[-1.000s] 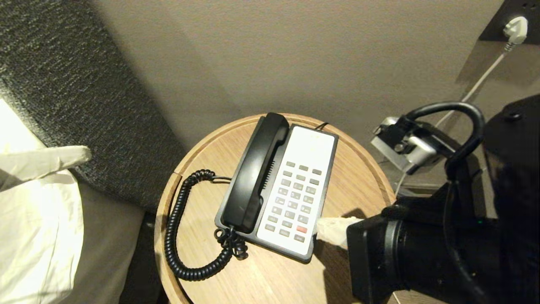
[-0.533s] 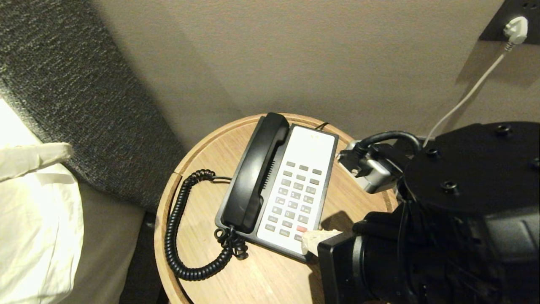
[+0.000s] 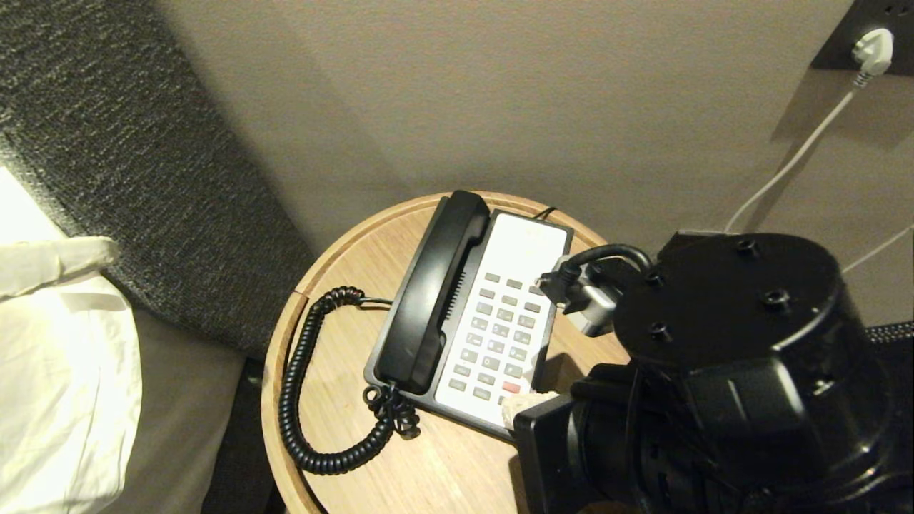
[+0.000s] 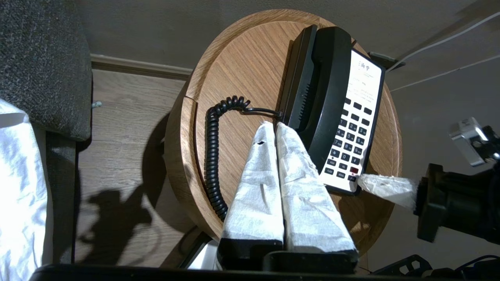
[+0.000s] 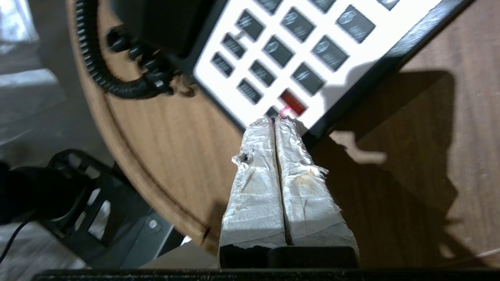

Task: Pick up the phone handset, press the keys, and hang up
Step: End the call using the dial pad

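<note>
From where I sit the biggest thing in play is the round wooden counter (image 3: 335, 457), and the phone base (image 3: 525, 246) sits on it with nothing pinning it down, so my first worry is that a sideways shove from the right arm slides the whole base across the wood instead of depressing a button. Next, the phone handset (image 3: 435, 285) lies in its cradle on the base's left side, its coiled cord (image 3: 296, 400) looping over the counter; the task wants it lifted before any key is pressed, so I judge a press now may come out of order and do nothing useful. The left end effector (image 4: 274, 125) hovers off to the left of the counter, its wrapped fingers pressed together and empty, so it would have to spread before it could take the handset, and a careless descent could snag the cord. The right end effector (image 5: 275, 120) is likewise pinched shut on nothing, tip at the lowest corner of the keys (image 3: 500, 335), just beside the red button (image 5: 293, 102); being that blunt, it could catch two keys at once or slip off the faceplate's edge
</note>
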You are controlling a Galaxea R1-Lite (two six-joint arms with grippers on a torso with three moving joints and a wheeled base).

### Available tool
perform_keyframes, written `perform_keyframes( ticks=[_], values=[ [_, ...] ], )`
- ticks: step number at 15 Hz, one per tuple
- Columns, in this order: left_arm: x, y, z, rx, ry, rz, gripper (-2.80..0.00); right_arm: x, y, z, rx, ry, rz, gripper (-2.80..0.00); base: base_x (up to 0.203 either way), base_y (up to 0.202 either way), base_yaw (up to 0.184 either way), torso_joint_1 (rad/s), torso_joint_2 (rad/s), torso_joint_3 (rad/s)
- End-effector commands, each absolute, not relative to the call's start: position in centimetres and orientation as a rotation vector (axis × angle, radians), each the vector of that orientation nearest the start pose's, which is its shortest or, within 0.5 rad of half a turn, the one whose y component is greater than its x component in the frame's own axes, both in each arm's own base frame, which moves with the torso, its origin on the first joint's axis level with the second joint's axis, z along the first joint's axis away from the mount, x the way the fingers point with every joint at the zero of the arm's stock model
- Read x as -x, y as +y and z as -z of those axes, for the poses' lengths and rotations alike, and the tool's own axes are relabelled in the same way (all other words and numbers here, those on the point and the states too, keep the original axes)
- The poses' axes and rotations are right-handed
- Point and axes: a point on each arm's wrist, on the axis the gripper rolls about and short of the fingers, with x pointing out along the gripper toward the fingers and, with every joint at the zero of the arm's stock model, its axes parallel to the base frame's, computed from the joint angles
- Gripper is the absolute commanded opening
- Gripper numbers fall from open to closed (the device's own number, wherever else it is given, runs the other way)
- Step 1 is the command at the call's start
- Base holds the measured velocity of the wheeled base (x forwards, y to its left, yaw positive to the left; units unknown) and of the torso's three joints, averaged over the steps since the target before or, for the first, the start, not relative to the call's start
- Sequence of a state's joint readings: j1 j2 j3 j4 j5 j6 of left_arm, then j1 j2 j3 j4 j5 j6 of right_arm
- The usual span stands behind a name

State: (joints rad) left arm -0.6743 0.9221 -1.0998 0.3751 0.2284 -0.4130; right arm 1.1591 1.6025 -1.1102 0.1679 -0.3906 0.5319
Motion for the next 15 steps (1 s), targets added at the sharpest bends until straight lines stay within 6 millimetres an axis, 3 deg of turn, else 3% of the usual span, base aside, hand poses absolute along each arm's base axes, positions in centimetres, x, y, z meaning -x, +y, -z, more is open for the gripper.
perform_keyframes(
  ticks=[1,15],
  values=[
    [-6.39,-4.44,-32.39,0.319,0.271,0.396,-2.80,-12.50,25.08,-21.97,-0.024,0.657,-0.556,-2.80,0.000,0.000,0.000,0.000,0.00,0.000],
    [-6.23,-4.36,-32.25,0.329,0.277,0.411,-2.80,-12.54,25.15,-21.93,-0.029,0.664,-0.561,-2.80,0.000,0.000,0.000,0.000,0.00,0.000]
  ],
)
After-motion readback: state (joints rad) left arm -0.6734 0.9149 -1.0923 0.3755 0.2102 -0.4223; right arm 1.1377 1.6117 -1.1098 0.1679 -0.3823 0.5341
